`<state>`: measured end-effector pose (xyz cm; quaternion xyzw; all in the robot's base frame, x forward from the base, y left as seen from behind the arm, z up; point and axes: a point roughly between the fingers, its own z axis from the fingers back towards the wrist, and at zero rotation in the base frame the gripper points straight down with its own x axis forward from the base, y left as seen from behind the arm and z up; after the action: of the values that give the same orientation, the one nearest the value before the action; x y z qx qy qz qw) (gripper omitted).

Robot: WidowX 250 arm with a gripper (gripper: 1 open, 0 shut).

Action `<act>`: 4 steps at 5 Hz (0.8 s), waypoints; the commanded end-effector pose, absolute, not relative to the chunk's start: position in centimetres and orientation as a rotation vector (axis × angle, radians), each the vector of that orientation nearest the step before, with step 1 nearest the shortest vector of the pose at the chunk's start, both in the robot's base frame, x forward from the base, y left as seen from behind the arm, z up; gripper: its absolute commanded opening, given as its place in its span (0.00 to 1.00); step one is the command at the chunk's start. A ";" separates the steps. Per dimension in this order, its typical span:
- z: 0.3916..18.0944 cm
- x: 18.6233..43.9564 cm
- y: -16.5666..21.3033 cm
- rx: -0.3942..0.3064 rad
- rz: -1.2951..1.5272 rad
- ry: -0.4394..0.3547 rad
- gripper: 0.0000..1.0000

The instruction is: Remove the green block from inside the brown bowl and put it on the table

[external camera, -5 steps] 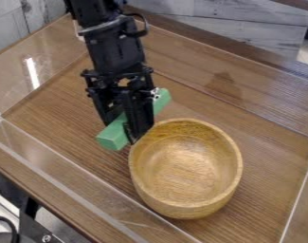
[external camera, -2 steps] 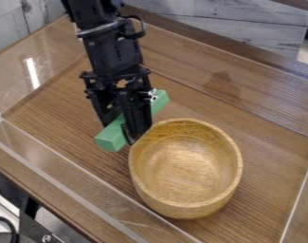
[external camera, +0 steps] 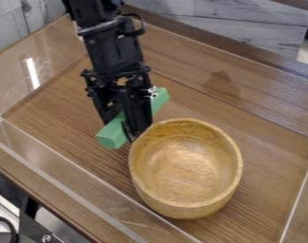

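The green block (external camera: pixel 115 135) hangs tilted just left of the brown bowl (external camera: pixel 184 203), outside it, with its lower end at or just above the table (external camera: pixel 251 95). My black gripper (external camera: pixel 131 121) points steeply down and is shut on the block's middle. Its fingers (external camera: pixel 141 116) cover part of the block, and the block's upper end (external camera: pixel 160 96) sticks out behind them. The bowl's inside shows only bare wood grain. The gripper stands close to the bowl's left rim; I cannot tell whether it touches it.
Clear plastic walls (external camera: pixel 43 161) run along the table's near and left edges. A pale marbled surface (external camera: pixel 244 24) lies beyond the far edge. Bare tabletop stretches left of the block and behind the bowl.
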<state>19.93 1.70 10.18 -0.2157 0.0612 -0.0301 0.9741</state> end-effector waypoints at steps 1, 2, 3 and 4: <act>11.1 20.9 2.3 -0.426 -0.067 0.075 0.00; 11.0 21.0 2.4 -0.429 -0.069 0.076 0.00; 10.9 21.0 2.5 -0.432 -0.071 0.076 0.00; 10.9 21.1 2.6 -0.435 -0.073 0.077 0.00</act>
<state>20.21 2.05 9.91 -0.2209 0.0621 -0.0358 0.9727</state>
